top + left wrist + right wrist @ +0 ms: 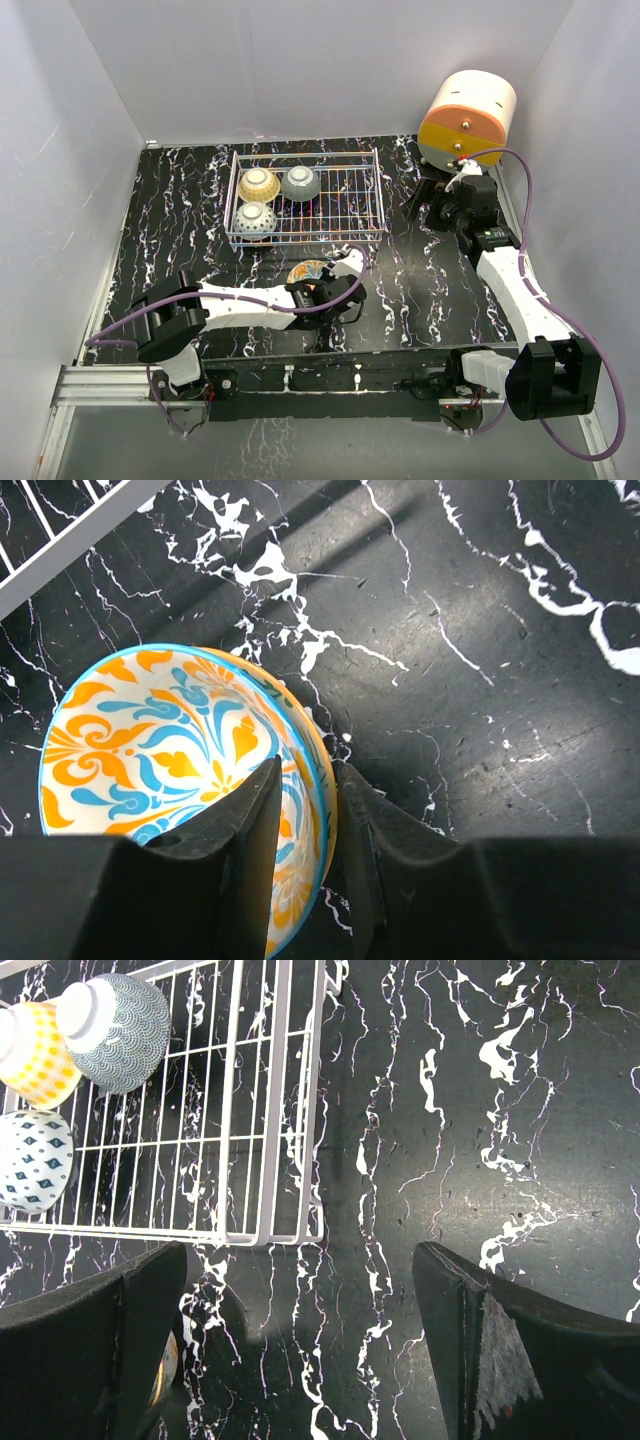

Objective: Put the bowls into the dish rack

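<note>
The orange-and-blue floral bowl (308,271) is in front of the white wire dish rack (378,195), near its front edge. My left gripper (320,291) is shut on the bowl's rim, one finger inside and one outside; in the left wrist view the bowl (150,745) is tilted in the gripper (308,772). The yellow-cream bowl (259,185), the grey speckled bowl (301,182) and the blue-dotted bowl (254,220) sit in the rack's left half. My right gripper (425,205) is open and empty to the right of the rack (270,1110); its view (300,1260) looks down on black table.
A round cream-and-orange drum cabinet (467,118) stands at the back right, just behind my right arm. White walls close in the black marbled table (180,200). The rack's right half holds no bowls.
</note>
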Robot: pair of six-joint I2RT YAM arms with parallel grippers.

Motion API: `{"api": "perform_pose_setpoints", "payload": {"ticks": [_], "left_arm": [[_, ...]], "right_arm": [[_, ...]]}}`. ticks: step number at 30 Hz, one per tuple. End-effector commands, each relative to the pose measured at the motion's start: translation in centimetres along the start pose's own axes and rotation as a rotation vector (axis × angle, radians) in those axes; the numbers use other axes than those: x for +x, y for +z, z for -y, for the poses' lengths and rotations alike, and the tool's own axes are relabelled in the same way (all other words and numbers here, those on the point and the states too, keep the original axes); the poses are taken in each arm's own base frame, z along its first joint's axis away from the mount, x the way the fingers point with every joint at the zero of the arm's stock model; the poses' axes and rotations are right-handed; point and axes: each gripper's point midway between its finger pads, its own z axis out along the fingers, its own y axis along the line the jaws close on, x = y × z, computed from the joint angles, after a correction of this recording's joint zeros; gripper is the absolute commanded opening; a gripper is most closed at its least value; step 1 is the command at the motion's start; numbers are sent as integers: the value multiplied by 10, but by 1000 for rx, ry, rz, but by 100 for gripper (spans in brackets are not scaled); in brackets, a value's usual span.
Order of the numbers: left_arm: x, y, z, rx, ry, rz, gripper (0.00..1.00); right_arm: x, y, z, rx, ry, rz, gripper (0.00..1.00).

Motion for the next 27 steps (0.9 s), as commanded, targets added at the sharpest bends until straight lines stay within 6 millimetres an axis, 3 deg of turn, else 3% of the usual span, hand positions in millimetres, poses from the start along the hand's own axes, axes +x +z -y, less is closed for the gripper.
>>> {"api": "perform_pose_setpoints", "payload": {"ticks": [1, 6, 9, 14, 19, 27], "left_arm": [[-3, -7, -14, -21, -29, 10, 24], [-3, -7, -16, -26, -30, 9, 8], [-7, -10, -18, -32, -33, 16, 4], [-16, -16, -21, -35, -37, 35, 5], [-23, -20, -24, -31, -46, 57, 17], [-22, -18, -20, -20, -46, 54, 17]], "right_arm": [[-20, -7, -7, -29, -23, 78, 100], [-20, -8, -8, -30, -21, 81, 100], [-20, -8, -7, -29, -21, 81, 100], [-19, -7, -8, -32, -20, 75, 100], [-18, -6, -7, -30, -19, 74, 100], [-18, -6, -7, -30, -21, 71, 100]]}}
